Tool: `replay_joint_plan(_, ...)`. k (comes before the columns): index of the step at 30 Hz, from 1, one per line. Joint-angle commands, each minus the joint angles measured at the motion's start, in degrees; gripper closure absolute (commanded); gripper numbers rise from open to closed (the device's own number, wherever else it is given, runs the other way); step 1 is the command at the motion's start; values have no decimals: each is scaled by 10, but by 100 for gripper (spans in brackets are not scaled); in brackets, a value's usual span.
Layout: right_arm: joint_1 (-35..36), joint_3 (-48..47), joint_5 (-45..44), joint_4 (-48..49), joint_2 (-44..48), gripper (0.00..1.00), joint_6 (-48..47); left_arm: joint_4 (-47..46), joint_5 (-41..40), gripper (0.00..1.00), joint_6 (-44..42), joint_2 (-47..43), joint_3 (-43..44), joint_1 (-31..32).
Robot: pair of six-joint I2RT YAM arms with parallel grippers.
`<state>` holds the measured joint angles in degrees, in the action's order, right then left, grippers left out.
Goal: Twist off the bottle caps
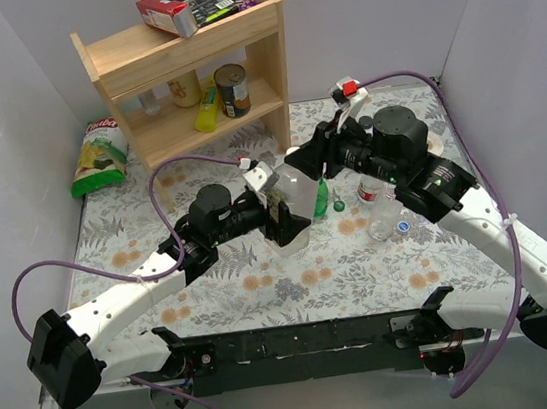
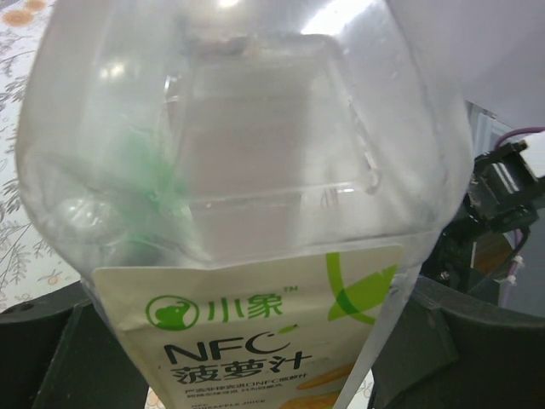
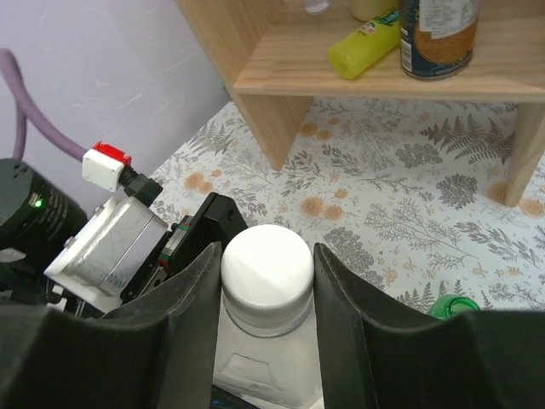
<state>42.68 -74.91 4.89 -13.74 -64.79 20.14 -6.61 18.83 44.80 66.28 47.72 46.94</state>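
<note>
At the far left of the table [image 1: 264,286] we find a snack bag [image 1: 98,159], lying beside a wooden shelf [image 1: 181,40]. The lower board of the shelf carries a yellow bottle [image 3: 366,47] and a can [image 3: 438,38].

Left of centre, the left gripper [image 1: 284,221] is clamped on the large clear bottle [image 1: 300,193]. In the left wrist view the two dark fingers [image 2: 51,358] stand on either side of the labelled body. We see the bottle upright in the air above the table near its middle.

Directly above the bottle, the right gripper [image 1: 321,163] reaches in from the right. In the right wrist view its fingers [image 3: 179,324] lie against both sides of the white cap [image 3: 266,268], with no gap visible, so we read the claw as clenched on that cap. The cap sits on the neck of the large clear bottle.

Just right of the large bottle stands the small green bottle [image 1: 322,198]. The red-labelled bottle [image 1: 367,190] comes next, near the right arm. In front of it we note the slim clear bottle [image 1: 384,220]; whether it is upright we cannot tell. A blue cap [image 1: 403,226] lies just beside it on the table.
</note>
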Motion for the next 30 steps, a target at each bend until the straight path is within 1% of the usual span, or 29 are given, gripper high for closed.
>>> replay_joint_plan(1,-24,-11,91,19,38,81,-47,-65,114,71,-9,-32,4,3)
replay_joint_plan(2,-29,-8,109,18,43,82,-54,-70,157,70,-7,-35,2,3)
replay_joint_plan(3,-43,-8,157,18,49,82,-61,-77,178,70,-6,-36,-1,3)
replay_joint_plan(4,-50,-7,184,19,54,82,-72,-92,204,70,-2,-38,-3,3)
replay_joint_plan(5,-57,-5,211,21,56,82,-77,-101,252,70,1,-39,-7,3)
replay_joint_plan(6,-71,1,271,25,59,82,-82,-117,282,70,6,-39,-8,2)
replay_joint_plan(8,-85,7,327,35,61,82,-89,-131,328,70,17,-36,-8,2)
replay_joint_plan(9,-96,14,376,40,64,82,-91,-138,373,70,19,-29,-7,2)
replay_joint_plan(12,-110,21,435,53,68,82,-90,-145,407,70,28,-22,-4,2)
replay_joint_plan(15,-114,25,464,62,70,82,-91,-142,407,70,28,-19,-2,2)
replay_joint_plan(20,-124,28,429,85,82,83,-73,-128,387,70,24,-5,4,2)
replay_joint_plan(25,-135,14,357,115,113,84,-55,-119,355,71,23,3,4,2)
replay_joint_plan(28,-135,5,306,120,135,85,-52,-112,314,71,18,-1,0,2)
replay_joint_plan(29,-134,6,265,110,142,84,-55,-111,272,72,14,-15,-3,2)
replay_joint_plan(30,-135,6,243,97,150,85,-58,-104,247,72,8,-25,-5,1)
